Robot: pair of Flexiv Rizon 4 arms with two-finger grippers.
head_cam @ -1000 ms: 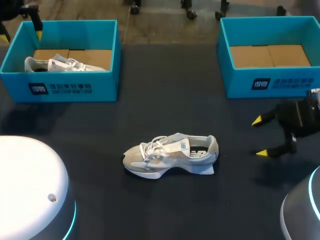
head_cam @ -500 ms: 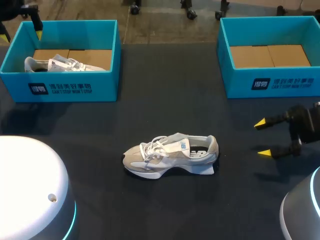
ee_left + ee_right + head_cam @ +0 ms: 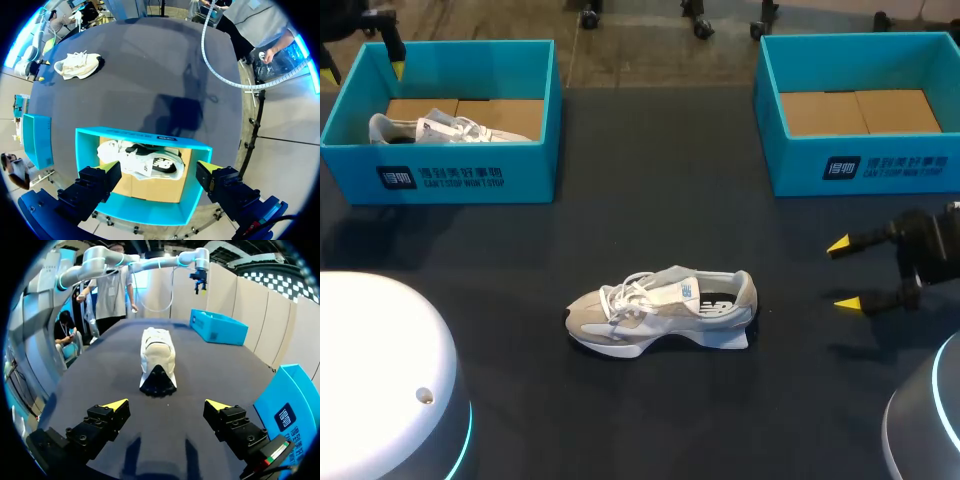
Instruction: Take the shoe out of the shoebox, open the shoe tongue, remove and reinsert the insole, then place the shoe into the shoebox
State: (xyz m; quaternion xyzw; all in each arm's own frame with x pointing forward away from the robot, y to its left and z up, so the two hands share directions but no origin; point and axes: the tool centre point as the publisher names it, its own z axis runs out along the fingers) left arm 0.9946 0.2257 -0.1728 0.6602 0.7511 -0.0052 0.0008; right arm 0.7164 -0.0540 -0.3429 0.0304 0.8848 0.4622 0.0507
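A grey and white shoe (image 3: 660, 310) stands on its sole on the dark table, toe to the left. In the right wrist view this shoe (image 3: 157, 360) lies ahead of my right gripper (image 3: 167, 405), heel towards it and well apart. My right gripper (image 3: 843, 272) stands open to the right of the shoe. A second white shoe (image 3: 440, 128) lies in the left blue shoebox (image 3: 470, 180). My left gripper (image 3: 157, 169) hangs open high above that shoebox (image 3: 145, 212) and its shoe (image 3: 142, 162). In the head view the left gripper (image 3: 362, 62) shows at the far left corner.
An empty blue shoebox (image 3: 860, 165) with a cardboard floor stands at the back right, close behind my right gripper. The white domes of the arm bases (image 3: 380, 380) rise at the front corners.
My right gripper has turned a little and stayed open. The shoe, the boxes and the left arm have not moved.
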